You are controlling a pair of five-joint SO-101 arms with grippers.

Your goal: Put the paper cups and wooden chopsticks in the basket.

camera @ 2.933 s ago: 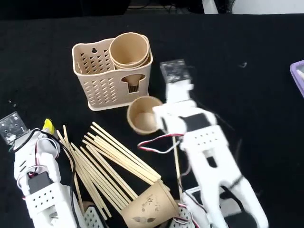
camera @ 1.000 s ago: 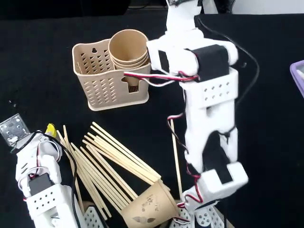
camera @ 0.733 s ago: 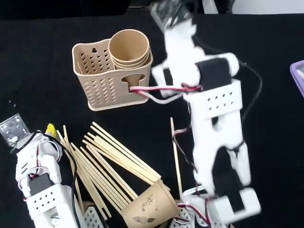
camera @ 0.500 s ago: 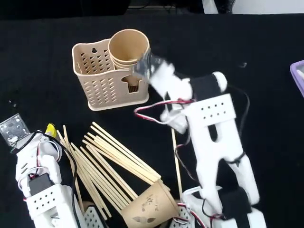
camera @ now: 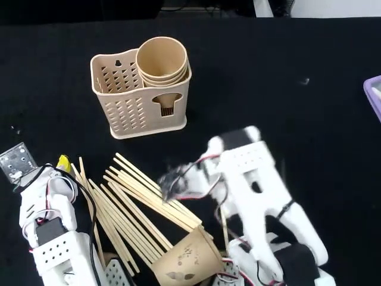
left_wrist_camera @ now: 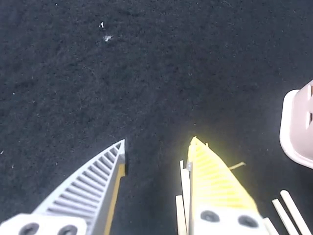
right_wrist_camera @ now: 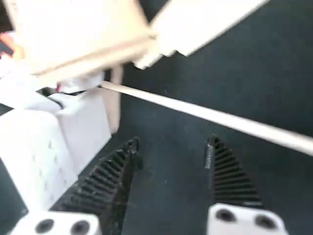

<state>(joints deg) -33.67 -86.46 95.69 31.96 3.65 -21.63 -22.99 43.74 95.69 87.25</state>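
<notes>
**Black bench [camera: 309,119], stacked paper cups [camera: 162,59] in the basket [camera: 128,107]**

The beige basket stands upper left of centre, the paper cups in its right-hand compartment. Wooden chopsticks [camera: 137,208] lie fanned at lower left, a tipped cup [camera: 187,259] against their ends at the bottom edge. The left pincer [left_wrist_camera: 157,142] and right pincer [right_wrist_camera: 172,142] both gape, empty.

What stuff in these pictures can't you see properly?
- High view: how many paper cups are stacked cannot be told; the basket wall hides much of what is below their rims.
- High view: the right gripper is smeared by motion blur.
- High view: the tipped cup is cut off by the bottom edge.
- Left wrist view: the picture's edge cuts the basket down to a corner.
</notes>
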